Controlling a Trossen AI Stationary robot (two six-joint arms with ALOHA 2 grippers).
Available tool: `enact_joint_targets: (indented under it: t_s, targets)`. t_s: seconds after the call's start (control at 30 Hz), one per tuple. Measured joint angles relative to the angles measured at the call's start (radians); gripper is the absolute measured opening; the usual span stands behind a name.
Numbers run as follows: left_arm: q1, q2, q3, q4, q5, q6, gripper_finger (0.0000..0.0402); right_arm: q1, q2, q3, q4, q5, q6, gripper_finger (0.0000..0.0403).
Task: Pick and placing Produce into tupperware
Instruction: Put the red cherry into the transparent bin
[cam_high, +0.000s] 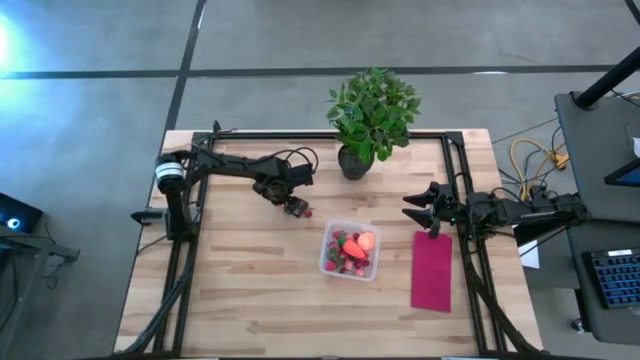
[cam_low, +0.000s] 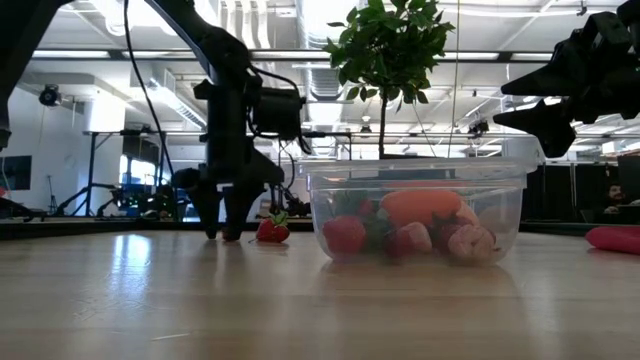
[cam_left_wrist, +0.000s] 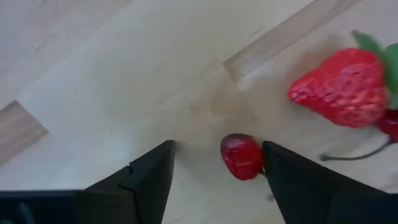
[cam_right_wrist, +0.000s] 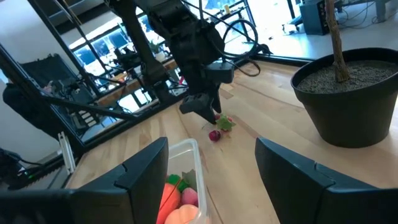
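The clear tupperware (cam_high: 350, 250) sits mid-table, holding an orange piece (cam_low: 420, 205) and several red pieces. A strawberry with a green top (cam_left_wrist: 342, 87) and a small round red piece (cam_left_wrist: 241, 157) lie on the wood to the tupperware's far left. My left gripper (cam_left_wrist: 217, 149) points down at the table, open, with its fingers on either side of the small red piece. My right gripper (cam_right_wrist: 211, 146) is open and raised above the table, right of the tupperware and over the far end of the magenta cloth (cam_high: 432, 270). My left gripper (cam_high: 295, 208) comes from above, pointing down, and its fingertips are at the tabletop. The small red piece lies on the wood close against the inner side of one finger (cam_left_wrist: 292, 180). I cannot tell whether they touch.
A potted leafy plant (cam_high: 372, 115) stands at the far edge, behind the tupperware. The flat magenta cloth lies right of the tupperware. Bare wood stretches along the table's near side and its left half. A dark frame rail runs around the table edges.
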Motion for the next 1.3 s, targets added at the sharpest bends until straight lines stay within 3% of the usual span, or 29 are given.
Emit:
enact_joint_targets:
  t_s: [0.5,0.9,1.13,1.3]
  targets:
    - [-0.01,-0.003,0.001,0.023,0.001,-0.002,0.0101,0.0,0.0,0.0,0.0,0.0,0.0,0.0233]
    - [-0.012,-0.008,0.005,0.01,0.041,0.005,0.0088,0.0,0.0,0.0,0.0,0.0,0.0,0.0233]
    - [-0.07,-0.065,0.058,0.034,0.171,0.042,0.0088,0.0,0.0,-0.001,0.0,0.0,0.0,0.0233]
    - [-0.182,-0.113,0.128,0.238,0.297,0.127,0.0088,0.0,-0.001,-0.001,0.001,0.0,0.0,0.0233]
